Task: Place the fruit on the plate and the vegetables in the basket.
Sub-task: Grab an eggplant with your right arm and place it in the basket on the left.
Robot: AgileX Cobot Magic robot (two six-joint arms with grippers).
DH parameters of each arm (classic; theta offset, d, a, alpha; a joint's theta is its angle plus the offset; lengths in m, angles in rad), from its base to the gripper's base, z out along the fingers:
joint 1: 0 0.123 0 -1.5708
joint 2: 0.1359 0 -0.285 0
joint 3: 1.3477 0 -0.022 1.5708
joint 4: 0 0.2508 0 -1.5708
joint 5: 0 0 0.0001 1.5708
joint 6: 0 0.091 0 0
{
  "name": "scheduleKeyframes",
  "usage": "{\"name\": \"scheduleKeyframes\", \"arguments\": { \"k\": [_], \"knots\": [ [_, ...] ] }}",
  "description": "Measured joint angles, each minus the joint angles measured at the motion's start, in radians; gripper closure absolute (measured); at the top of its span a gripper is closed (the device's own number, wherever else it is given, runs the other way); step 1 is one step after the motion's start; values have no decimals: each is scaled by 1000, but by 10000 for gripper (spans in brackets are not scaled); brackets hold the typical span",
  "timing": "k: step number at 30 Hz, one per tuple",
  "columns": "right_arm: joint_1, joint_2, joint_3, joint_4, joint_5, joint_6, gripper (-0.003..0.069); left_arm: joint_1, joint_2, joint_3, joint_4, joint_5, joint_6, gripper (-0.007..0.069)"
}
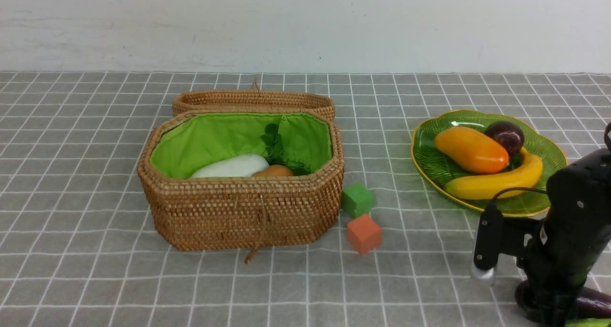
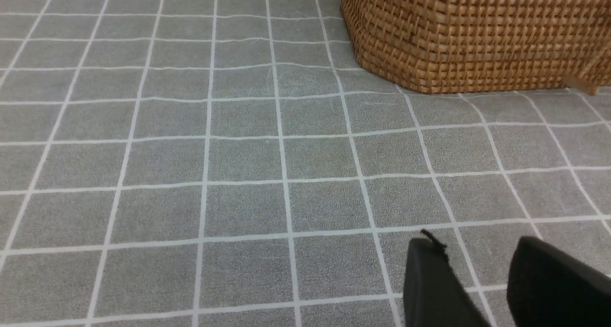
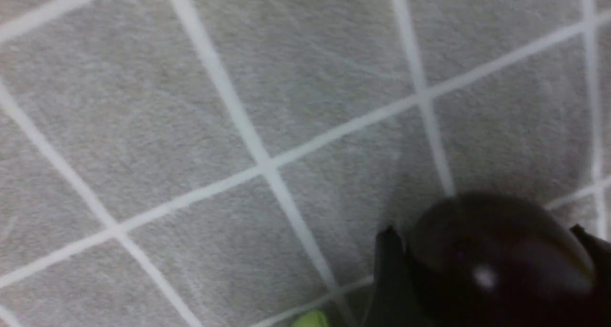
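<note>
Short of the basket's [image 1: 238, 212] woven wall, the left fingers [image 2: 429, 284] stand apart over the checked tabletop [image 1: 71, 222], with nothing between them. Inside the basket, on its green lining, the white radish [image 1: 231, 167] lies touching the tan potato [image 1: 273, 171]; the lid [image 1: 253, 100] sits just behind the basket. Just right of the basket are a green cube [image 1: 356, 199] and an orange cube [image 1: 363, 233]. Well right of the basket, the plate [image 1: 427, 164] carries the mango [image 1: 470, 149], the round purple fruit [image 1: 505, 136] and the banana [image 1: 496, 183]. Farthest right of the basket and nearer the robot, the right fingers [image 3: 389, 279] press against both sides of the eggplant [image 3: 496, 250], low on the tabletop, a sliver of green cucumber [image 1: 589, 322] beside it
</note>
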State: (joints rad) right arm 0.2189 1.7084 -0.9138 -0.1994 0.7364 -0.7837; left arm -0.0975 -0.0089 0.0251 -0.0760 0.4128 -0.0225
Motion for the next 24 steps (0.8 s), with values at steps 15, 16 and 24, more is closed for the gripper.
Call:
{"name": "scheduleKeyframes", "arguments": {
  "k": [15, 16, 24],
  "knots": [
    [73, -74, -484, 440, 308, -144, 237, 0, 0, 0, 0, 0, 0, 386],
    [89, -76, -534, 523, 328, -169, 237, 0, 0, 0, 0, 0, 0, 386],
    [214, -52, -723, 952, 145, -376, 239, 0, 0, 0, 0, 0, 0, 386]
  ]
}}
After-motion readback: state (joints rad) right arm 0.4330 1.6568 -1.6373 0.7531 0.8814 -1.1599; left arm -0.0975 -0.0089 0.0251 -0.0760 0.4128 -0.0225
